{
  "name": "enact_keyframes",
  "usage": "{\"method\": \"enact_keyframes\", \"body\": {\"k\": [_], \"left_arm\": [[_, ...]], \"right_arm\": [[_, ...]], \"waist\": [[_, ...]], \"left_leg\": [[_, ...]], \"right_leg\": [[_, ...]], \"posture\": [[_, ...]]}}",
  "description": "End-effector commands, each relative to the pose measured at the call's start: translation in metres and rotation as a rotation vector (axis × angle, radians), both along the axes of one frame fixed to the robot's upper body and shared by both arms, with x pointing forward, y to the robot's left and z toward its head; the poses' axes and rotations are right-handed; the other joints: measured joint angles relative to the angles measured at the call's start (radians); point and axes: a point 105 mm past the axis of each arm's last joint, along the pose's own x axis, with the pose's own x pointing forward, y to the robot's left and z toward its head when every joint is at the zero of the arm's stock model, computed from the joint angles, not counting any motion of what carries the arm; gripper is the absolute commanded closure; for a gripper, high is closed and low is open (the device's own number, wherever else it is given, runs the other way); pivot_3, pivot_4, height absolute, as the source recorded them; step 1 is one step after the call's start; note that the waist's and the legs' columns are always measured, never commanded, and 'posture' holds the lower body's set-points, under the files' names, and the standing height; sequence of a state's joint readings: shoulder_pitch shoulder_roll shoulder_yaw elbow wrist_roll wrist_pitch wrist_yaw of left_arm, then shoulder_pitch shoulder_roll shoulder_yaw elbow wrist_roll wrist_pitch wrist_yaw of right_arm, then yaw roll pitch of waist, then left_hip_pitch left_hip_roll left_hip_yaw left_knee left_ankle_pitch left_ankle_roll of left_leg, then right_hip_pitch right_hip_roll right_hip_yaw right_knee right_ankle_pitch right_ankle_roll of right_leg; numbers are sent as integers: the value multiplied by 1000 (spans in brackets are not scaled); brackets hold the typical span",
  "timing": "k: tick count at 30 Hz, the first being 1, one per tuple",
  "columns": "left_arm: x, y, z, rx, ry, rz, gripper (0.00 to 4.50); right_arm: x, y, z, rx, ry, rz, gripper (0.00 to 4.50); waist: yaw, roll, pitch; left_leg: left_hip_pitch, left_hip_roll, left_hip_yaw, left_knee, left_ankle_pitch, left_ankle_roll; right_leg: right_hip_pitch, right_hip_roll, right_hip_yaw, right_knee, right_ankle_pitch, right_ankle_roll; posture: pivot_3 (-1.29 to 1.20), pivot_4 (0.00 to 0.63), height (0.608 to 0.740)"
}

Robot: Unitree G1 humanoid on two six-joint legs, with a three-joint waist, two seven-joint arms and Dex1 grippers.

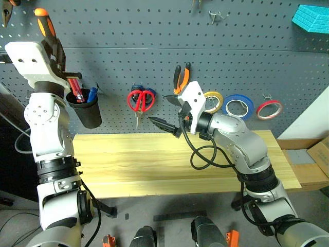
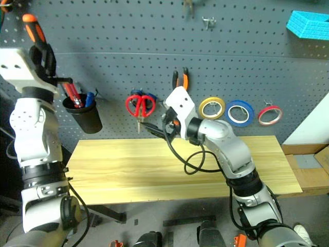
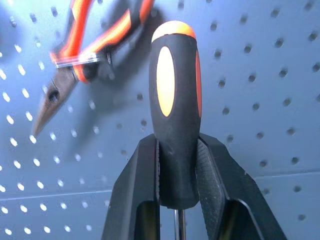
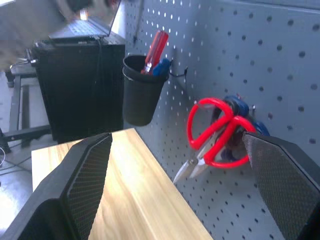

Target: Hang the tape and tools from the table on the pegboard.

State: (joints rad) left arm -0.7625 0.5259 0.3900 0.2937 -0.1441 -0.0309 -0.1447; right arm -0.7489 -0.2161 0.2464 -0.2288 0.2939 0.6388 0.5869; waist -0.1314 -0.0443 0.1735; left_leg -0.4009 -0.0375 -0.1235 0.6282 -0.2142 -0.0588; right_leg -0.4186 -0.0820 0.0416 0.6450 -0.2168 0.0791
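Observation:
My left gripper (image 1: 51, 47) is raised high at the left, close to the pegboard (image 1: 154, 46), and is shut on the black-and-orange screwdriver (image 3: 176, 100), whose handle points up. Orange-handled pliers (image 3: 75, 65) hang on the board just beside that handle. Near the middle, my right gripper (image 1: 167, 111) is open and empty above the table (image 1: 154, 159), facing the board. The red-handled scissors (image 1: 140, 100) hang next to it. Orange-and-black pliers (image 1: 181, 77) hang above the right wrist. The red tape (image 1: 269, 109) hangs at the right.
A black cup (image 1: 85, 109) holding red and blue items hangs below the left gripper. Blue scissors (image 1: 136, 88) sit behind the red ones. Yellow (image 1: 213, 100) and blue (image 1: 238, 106) rolls hang left of the red tape. A teal block (image 1: 312, 18) sits top right, a cardboard box (image 1: 321, 154) lower right.

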Motion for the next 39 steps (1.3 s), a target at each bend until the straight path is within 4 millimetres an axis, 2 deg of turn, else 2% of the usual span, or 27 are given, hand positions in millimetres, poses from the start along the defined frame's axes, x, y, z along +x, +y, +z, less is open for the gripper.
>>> {"method": "enact_keyframes", "body": {"k": [1,3,5,10,13,16,19,23,25,27,30,32,34,39], "left_arm": [[4,1,1,13,-32,9,3837],[4,5,-7,15,-24,30,3837],[2,10,-12,8,-25,51,3102],[-6,17,-20,-23,-26,99,1684],[-6,21,-31,-81,38,135,754],[-10,10,-35,-91,76,159,754],[-19,-19,-39,-124,114,131,754],[-37,-59,-48,-57,136,25,754],[-42,-69,-66,-61,207,-29,754],[-48,-77,-93,-62,296,-70,754],[-56,-74,-141,-96,445,-83,754],[-60,-68,-162,-99,505,-68,754],[-64,-54,-184,-157,557,-34,754],[-68,-42,-209,-206,606,-12,754]], "right_arm": [[-3,0,17,30,-68,-2,0],[-3,-1,17,31,-70,-6,0],[-3,-1,18,32,-70,-9,0],[-4,-2,17,33,-71,-9,0],[-4,-2,17,33,-71,-9,0],[-4,-8,16,37,-71,-16,0],[-2,-22,14,56,-68,-52,0],[3,-46,4,98,-60,-141,0],[1,-54,-7,108,-40,-170,0],[1,-63,-23,116,-13,-215,0],[13,-86,-49,134,12,-387,0],[22,-105,-66,120,6,-515,0],[33,-136,-89,111,9,-696,0],[41,-192,-127,95,39,-922,0]], "waist": [[-6,0,0],[-11,0,0],[-16,0,0],[-35,0,-4],[-40,0,-6],[-42,0,-11],[-36,0,-19],[-29,1,-33],[-26,4,-37],[-27,9,-41],[-24,16,-49],[-19,16,-52],[-11,15,-57],[-5,17,-66]], "left_leg": [[0,0,0,0,0,0],[0,0,0,0,0,0],[0,0,0,0,0,0],[0,0,-1,0,0,0],[0,0,-1,0,0,0],[0,0,-2,1,0,-1],[0,-1,-3,1,0,-1],[0,-1,-3,0,0,-1],[1,-1,-3,0,0,-1],[5,-1,-2,0,0,0],[12,2,-1,0,0,0],[17,3,0,0,0,0],[18,5,0,1,1,0],[28,13,3,1,1,0]], "right_leg": [[0,0,0,0,0,0],[0,0,0,0,0,0],[-1,0,0,1,0,-1],[-1,0,0,2,1,-1],[-1,0,0,2,1,-1],[-1,0,0,3,1,-1],[0,0,0,2,2,0],[1,0,0,2,2,0],[2,0,0,2,2,0],[6,0,0,2,1,0],[13,3,1,-1,-2,4],[16,4,2,0,-2,3],[17,6,2,0,-2,-3],[30,10,0,-4,-1,-7]], "posture": [[-147,62,740],[-175,65,740],[-179,65,740],[-169,61,740],[-162,58,740],[-151,56,740],[-135,52,740],[-108,44,740],[-106,42,740],[-101,39,740],[-104,35,740],[-103,28,740],[-98,16,740],[-97,2,740]]}}
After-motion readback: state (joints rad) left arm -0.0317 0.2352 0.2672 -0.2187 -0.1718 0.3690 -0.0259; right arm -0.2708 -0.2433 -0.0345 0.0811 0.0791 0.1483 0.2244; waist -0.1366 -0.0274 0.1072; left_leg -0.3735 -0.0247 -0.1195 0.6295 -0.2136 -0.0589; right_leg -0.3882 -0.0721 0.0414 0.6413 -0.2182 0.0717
